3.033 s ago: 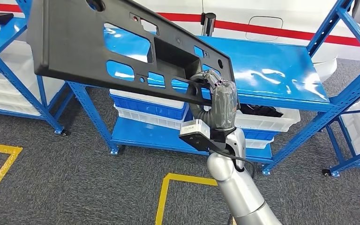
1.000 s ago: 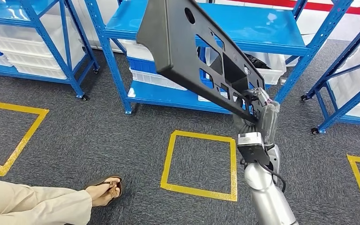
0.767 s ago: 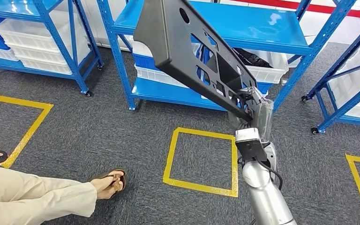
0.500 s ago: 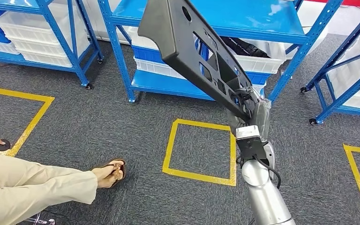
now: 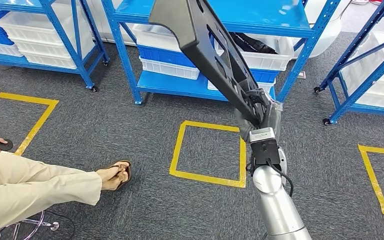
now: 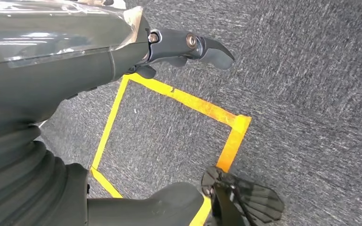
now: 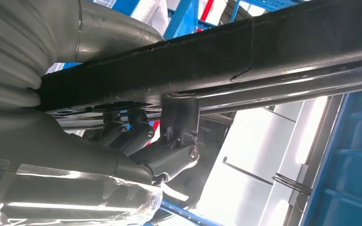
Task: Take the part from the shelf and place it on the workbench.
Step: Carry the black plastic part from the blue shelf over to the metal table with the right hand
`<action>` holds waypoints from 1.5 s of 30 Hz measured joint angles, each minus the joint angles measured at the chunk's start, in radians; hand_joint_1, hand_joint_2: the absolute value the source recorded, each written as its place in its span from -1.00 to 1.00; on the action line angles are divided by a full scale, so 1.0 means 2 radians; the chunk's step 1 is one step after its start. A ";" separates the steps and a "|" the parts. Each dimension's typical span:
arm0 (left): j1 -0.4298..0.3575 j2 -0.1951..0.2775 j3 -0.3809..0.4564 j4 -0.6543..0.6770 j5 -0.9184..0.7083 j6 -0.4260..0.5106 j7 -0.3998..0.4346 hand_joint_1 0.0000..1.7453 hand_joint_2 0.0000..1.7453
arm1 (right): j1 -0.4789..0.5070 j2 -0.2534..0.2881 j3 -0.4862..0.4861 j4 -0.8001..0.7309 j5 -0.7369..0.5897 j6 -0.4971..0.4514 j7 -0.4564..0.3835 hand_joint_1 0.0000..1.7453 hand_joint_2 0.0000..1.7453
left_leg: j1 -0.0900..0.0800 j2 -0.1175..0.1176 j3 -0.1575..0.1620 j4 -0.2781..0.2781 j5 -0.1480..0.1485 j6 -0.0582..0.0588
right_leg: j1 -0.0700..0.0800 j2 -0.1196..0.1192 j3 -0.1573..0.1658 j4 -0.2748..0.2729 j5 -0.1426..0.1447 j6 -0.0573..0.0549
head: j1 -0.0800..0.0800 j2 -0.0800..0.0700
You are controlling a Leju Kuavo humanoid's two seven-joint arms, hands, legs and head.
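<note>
The part is a long black plastic panel with several cut-outs. It slants up from my right hand towards the top of the head view, clear of the shelf. My right hand grips its lower end, with the fingers hooked over the panel's edge in the right wrist view. My left hand hangs over the grey carpet with its fingers and thumb apart and nothing between them.
A blue shelf rack with white and blue bins stands ahead, with more racks at left and right. A yellow tape square marks the carpet. A seated person's legs and sandalled foot lie at the lower left.
The camera has drawn back from the shelf and tilted down, bringing the floor and a seated person into view. The part now stands steeper and more edge-on, still held by my right hand.
</note>
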 joint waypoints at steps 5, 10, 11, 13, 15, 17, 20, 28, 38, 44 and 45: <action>0.000 -0.001 0.002 0.000 -0.001 0.000 0.001 -1.00 1.00 | 0.002 -0.001 -0.002 0.000 -0.006 0.004 -0.001 0.98 1.00 | -0.002 0.003 0.013 -0.042 0.002 0.011 | 0.001 -0.001 -0.016 0.015 -0.002 0.014 | 0.001 0.000; 0.001 -0.002 0.003 0.000 -0.001 -0.001 0.001 -1.00 1.00 | 0.009 -0.005 -0.005 0.000 -0.011 0.006 -0.001 0.98 1.00 | -0.001 0.006 0.001 -0.045 0.014 0.013 | -0.006 0.000 -0.067 0.145 -0.060 0.019 | 0.004 0.000; 0.001 -0.002 0.003 0.000 -0.002 -0.001 0.001 -1.00 1.00 | 0.011 -0.006 -0.006 0.000 -0.012 0.006 -0.001 0.98 1.00 | 0.000 0.006 0.000 -0.044 0.015 0.012 | -0.008 0.000 -0.058 0.135 -0.055 0.024 | 0.004 0.000; 0.001 -0.003 0.004 0.000 -0.004 -0.001 0.001 -1.00 1.00 | 0.012 -0.007 -0.006 0.000 -0.014 0.006 -0.001 0.98 1.00 | 0.001 0.006 -0.002 -0.043 0.017 0.008 | -0.014 -0.001 -0.016 0.065 -0.033 0.035 | 0.004 0.000; 0.001 -0.003 0.004 0.000 -0.005 -0.001 0.001 -1.00 1.00 | 0.013 -0.008 -0.007 -0.001 -0.015 0.006 -0.002 0.98 1.00 | 0.000 0.006 -0.005 -0.041 0.018 0.003 | -0.014 0.000 0.017 0.008 -0.020 0.036 | 0.005 0.000; 0.001 -0.003 0.004 0.000 -0.006 -0.001 0.001 -1.00 1.00 | 0.016 -0.009 -0.008 -0.002 -0.016 0.006 -0.002 0.98 1.00 | -0.001 0.006 -0.009 -0.040 0.020 -0.004 | -0.012 0.002 0.020 -0.003 -0.018 0.029 | 0.005 0.000; 0.002 -0.002 0.005 -0.001 -0.006 -0.001 0.001 -1.00 1.00 | 0.019 -0.010 -0.009 -0.003 -0.016 0.006 -0.002 0.98 1.00 | -0.001 0.005 -0.013 -0.042 0.025 0.003 | -0.014 0.004 0.016 -0.004 -0.013 0.021 | 0.003 0.000; 0.002 -0.002 0.006 -0.001 -0.006 0.001 0.005 -1.00 1.00 | 0.018 -0.009 -0.009 -0.003 0.012 0.003 0.012 0.98 1.00 | 0.002 0.005 -0.016 -0.041 0.031 0.017 | -0.012 0.004 0.014 -0.004 -0.009 0.014 | 0.000 0.000; 0.001 -0.007 0.006 0.000 -0.004 0.006 0.009 -1.00 1.00 | 0.015 -0.008 -0.007 -0.005 0.016 0.002 0.015 0.98 1.00 | 0.009 0.001 -0.010 -0.071 0.052 0.009 | -0.013 0.001 -0.037 0.104 -0.064 0.018 | 0.003 0.000; 0.001 -0.009 0.007 -0.001 -0.003 0.008 0.010 -1.00 1.00 | 0.012 -0.008 -0.007 0.000 0.014 0.003 0.018 0.98 1.00 | 0.016 -0.018 -0.031 -0.051 0.053 -0.014 | -0.027 0.012 0.020 0.014 -0.034 0.047 | 0.006 0.000; 0.001 -0.009 0.008 -0.002 -0.003 0.009 0.010 -1.00 1.00 | 0.011 -0.008 -0.007 0.001 0.014 0.003 0.018 0.98 1.00 | 0.015 -0.020 -0.035 -0.046 0.052 -0.019 | -0.027 0.016 0.023 0.007 -0.033 0.043 | 0.006 0.000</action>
